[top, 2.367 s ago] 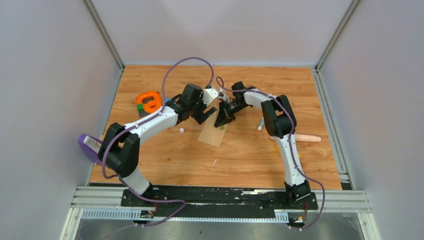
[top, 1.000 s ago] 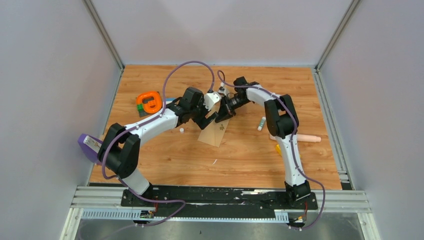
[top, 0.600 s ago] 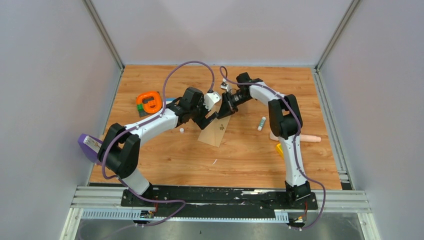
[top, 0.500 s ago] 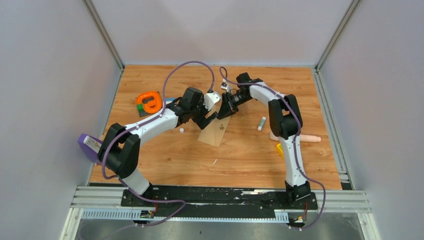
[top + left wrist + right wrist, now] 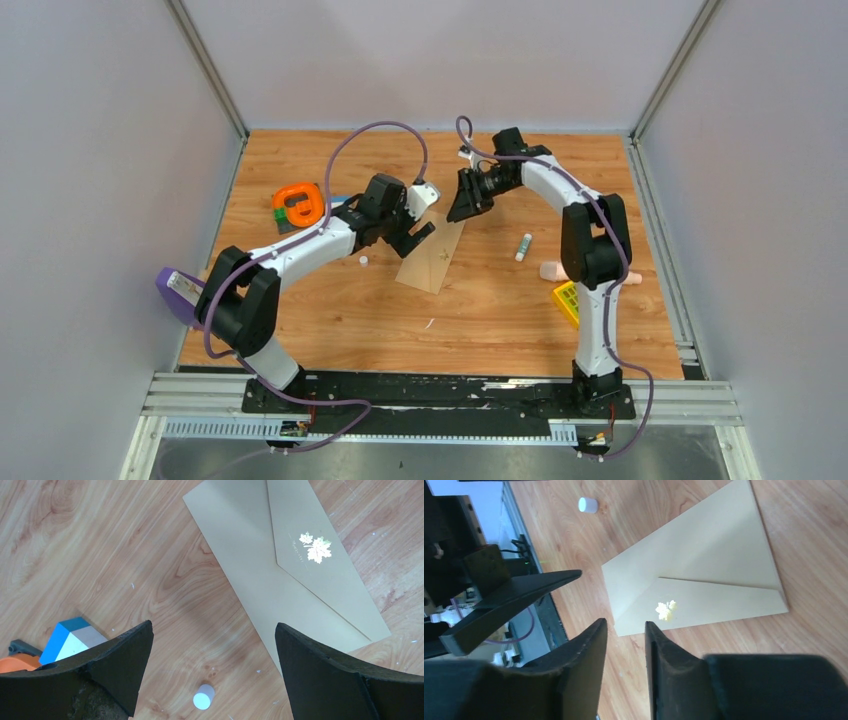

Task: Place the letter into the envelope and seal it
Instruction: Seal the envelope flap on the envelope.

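Observation:
The tan envelope (image 5: 435,255) lies flat on the wooden table with its pointed flap folded down; a gold leaf mark (image 5: 315,547) sits on the flap. The letter is hidden from every view. My left gripper (image 5: 413,236) hovers wide open at the envelope's left edge, with bare table between its fingers (image 5: 212,625). My right gripper (image 5: 464,208) is raised off the envelope's far end, its jaws a narrow gap apart (image 5: 625,622) with nothing in them. The right wrist view shows the envelope (image 5: 704,575) below and ahead of the fingertips.
A small white cap (image 5: 203,696) lies on the table left of the envelope. An orange tape dispenser (image 5: 298,203) and a blue block (image 5: 70,637) sit at the back left. A glue stick (image 5: 522,247), a pink object (image 5: 553,270) and a yellow piece (image 5: 567,302) lie to the right.
My right gripper has lifted from the envelope's middle, drawn back to the right and opened. The left arm and the envelope have stayed put.

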Available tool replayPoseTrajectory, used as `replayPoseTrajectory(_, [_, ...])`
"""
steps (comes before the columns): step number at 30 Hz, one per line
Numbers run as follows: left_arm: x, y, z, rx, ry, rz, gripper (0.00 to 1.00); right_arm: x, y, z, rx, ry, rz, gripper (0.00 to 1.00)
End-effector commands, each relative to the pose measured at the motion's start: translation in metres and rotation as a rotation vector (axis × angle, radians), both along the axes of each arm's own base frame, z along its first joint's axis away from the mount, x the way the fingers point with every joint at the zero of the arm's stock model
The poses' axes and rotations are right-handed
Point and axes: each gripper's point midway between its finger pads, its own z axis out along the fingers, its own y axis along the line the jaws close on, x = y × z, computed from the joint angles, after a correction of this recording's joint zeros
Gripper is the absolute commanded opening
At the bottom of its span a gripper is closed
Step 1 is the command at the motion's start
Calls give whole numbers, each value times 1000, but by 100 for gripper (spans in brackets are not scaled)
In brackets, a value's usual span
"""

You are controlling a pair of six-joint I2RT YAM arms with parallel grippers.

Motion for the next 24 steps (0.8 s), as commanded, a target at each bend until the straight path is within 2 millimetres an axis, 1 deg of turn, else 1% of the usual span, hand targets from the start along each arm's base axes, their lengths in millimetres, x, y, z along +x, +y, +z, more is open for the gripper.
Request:
replayPoseTrajectory(1, [6,-3,21,-37,-52,-2,100,-9,14,15,106,-23,61,17])
replayPoseTrajectory(2, [7,-3,20,-36,-50,0,100,-12,19,10,114,5,70,3])
replayPoseTrajectory(3, [7,-4,16,-32,-42,0,100,-15,22,2,116,36,75,0])
replayPoseTrajectory(6, [6,-4,7,-29,-20,7,100,-21,33,-22,101,99,92,0])
replayPoseTrajectory(9, [6,-5,-6,-22,13,19,100,-21,41,-40,90,149,94,0])
replayPoseTrajectory(11, [5,-6,-11,-25,27,19,100,-20,44,-51,76,168,90,0])
replayPoseTrajectory(15, [5,-7,-15,-26,38,20,100,-16,45,-70,35,189,72,0])
replayPoseTrajectory(21, [5,-7,-15,-26,34,17,100,-18,43,-106,-56,222,52,0])
replayPoseTrajectory(24, [4,-6,-14,-23,31,17,100,-17,40,-116,-104,242,23,0])
